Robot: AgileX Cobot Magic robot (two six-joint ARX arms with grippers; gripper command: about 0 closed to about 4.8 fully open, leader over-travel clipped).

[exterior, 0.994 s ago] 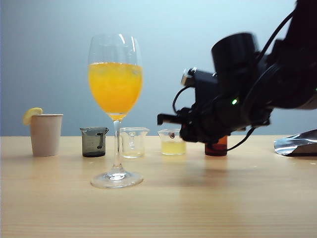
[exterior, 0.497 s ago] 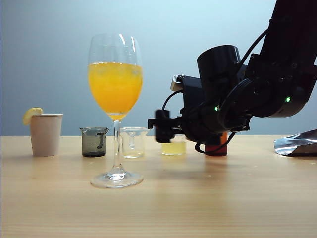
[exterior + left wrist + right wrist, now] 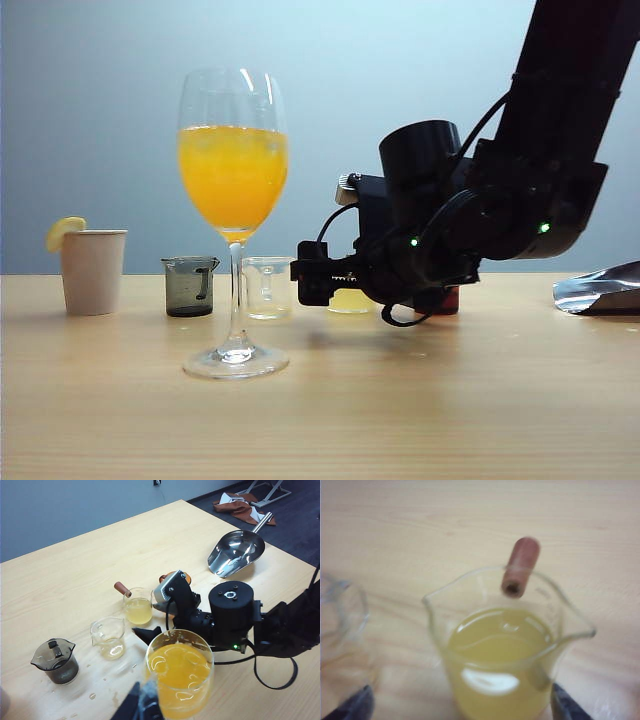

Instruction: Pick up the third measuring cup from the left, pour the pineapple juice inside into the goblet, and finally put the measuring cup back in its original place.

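Approach stage of the pour. The third measuring cup [image 3: 507, 650] stands upright on the wood-grain table [image 3: 450, 400] in the back row, between an empty clear cup [image 3: 266, 287] and an amber-brown cup [image 3: 440, 300] that the arm largely hides. It holds its full charge of pineapple juice [image 3: 500, 645] — nothing has been lifted or poured.

The right gripper [image 3: 318, 285] reaches in low from the right of the exterior view. Its jaws are spread wide, one dark fingertip [image 3: 565, 705] showing on each side of the cup's base in the right wrist view; whether either pad touches the glass cannot be told.

The goblet [image 3: 233, 180] stands in front, to the left of the cup, already holding deep orange drink (filled to well above half of the bowl). The left gripper [image 3: 142, 705] hangs just beside the goblet's bowl; it is shut and empty.

Orientation: the cup's long axis is vertical, mouth up. Its reddish-brown handle stub [image 3: 520, 567] points away from the right gripper — toward the far edge of the table.

Remaining, in all likelihood: close, lift, tip into the goblet, return the cup.
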